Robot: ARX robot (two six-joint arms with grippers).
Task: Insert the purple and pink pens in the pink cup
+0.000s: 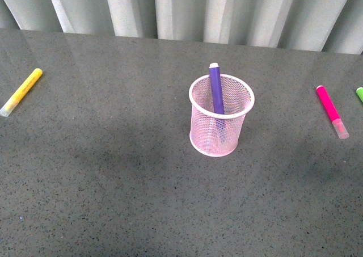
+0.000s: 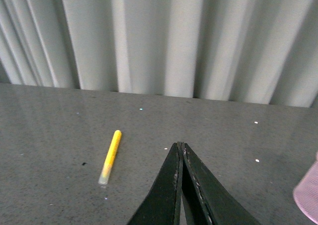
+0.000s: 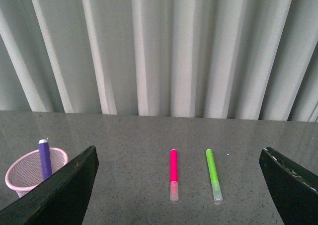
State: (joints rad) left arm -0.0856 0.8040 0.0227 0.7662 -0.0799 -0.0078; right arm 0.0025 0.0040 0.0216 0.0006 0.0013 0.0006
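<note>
- The pink pen [image 1: 332, 112] lies near the counter's [image 1: 113, 200] right edge, well apart from the pink cup [image 1: 204, 133] mid-counter, which already holds the purple pen [image 1: 216, 89].
- The right gripper [image 3: 179, 149] hangs spread wide and empty. It should pinch the pink barrel mid-length, clear of the green pen [image 3: 213, 175] just beside.
- The left gripper [image 2: 180, 144] is clenched on nothing; a yellow pen [image 1: 21, 91] lies near the left edge.

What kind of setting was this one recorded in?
Probably a staged test bench, not a working desk: a grey speckled table backed by a pale pleated curtain. On it are a pink cup holding a purple pen, and a pink pen, yellow pen and green pen lying apart.
</note>
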